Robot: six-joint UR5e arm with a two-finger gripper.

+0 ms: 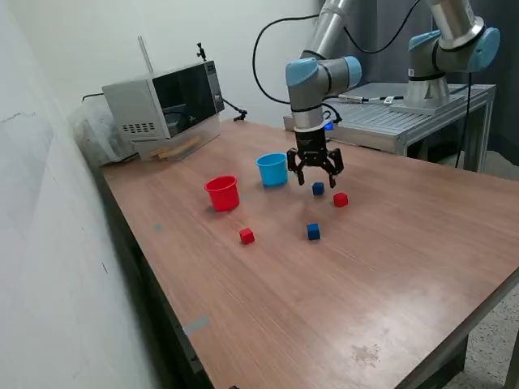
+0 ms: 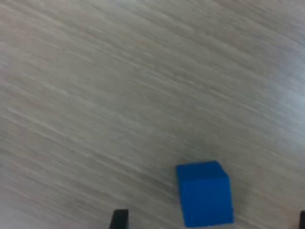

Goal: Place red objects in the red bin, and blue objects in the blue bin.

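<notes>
The red bin (image 1: 222, 193) is a small round red cup. It stands upright on the table, open side up. Just to its right in the exterior view, and a bit farther back, stands the blue bin (image 1: 272, 169), a light-blue cup of the same size, also upright.

Four little cubes sit flat on the table, apart from each other. One red cube (image 1: 246, 236) lies nearer than the red bin. The other red cube (image 1: 340, 199) lies far to the right. One dark-blue cube (image 1: 318, 188) (image 2: 205, 192) lies close to that red cube, near the blue bin. The other dark-blue cube (image 1: 313, 232) lies nearer, between the two red cubes.
</notes>
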